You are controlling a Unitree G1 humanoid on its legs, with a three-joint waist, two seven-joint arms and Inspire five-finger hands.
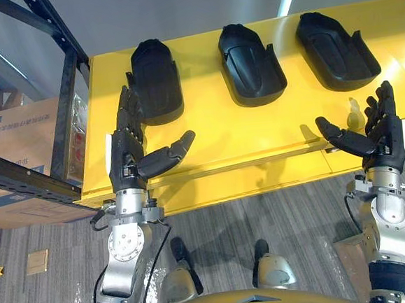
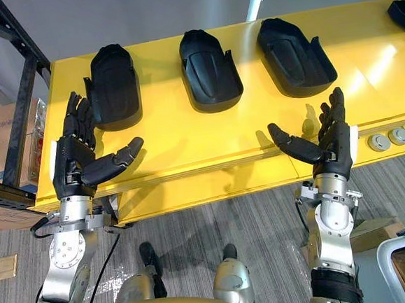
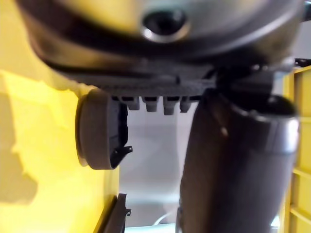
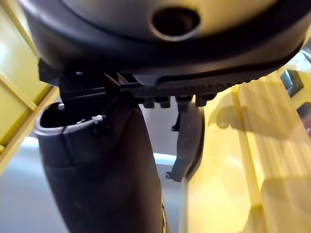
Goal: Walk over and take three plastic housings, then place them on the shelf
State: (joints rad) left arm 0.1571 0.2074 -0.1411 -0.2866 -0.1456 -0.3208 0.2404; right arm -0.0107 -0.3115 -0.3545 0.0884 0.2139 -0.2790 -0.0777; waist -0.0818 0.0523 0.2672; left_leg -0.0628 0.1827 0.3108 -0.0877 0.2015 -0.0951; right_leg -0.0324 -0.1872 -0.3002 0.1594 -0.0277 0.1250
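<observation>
Four moulded black plastic housings lie in a row on the glossy yellow table: left housing, middle housing, right housing, and another partly in view beyond it; at far left stands the dark metal shelf; the left hand hovers unclenched just beside the left housing; the right hand hovers unclenched, empty; the left, middle and right housings are off the shelf, so taking and placing them remain.

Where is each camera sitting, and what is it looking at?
Left eye view: on the head, looking down at the yellow table, three black housings and both arms.
Right eye view: beside it; same scene, open left robot hand and open right robot hand.
Left wrist view: along that hand toward a housing.
Right wrist view: along that hand toward a housing.
Both eye views share three housings.
</observation>
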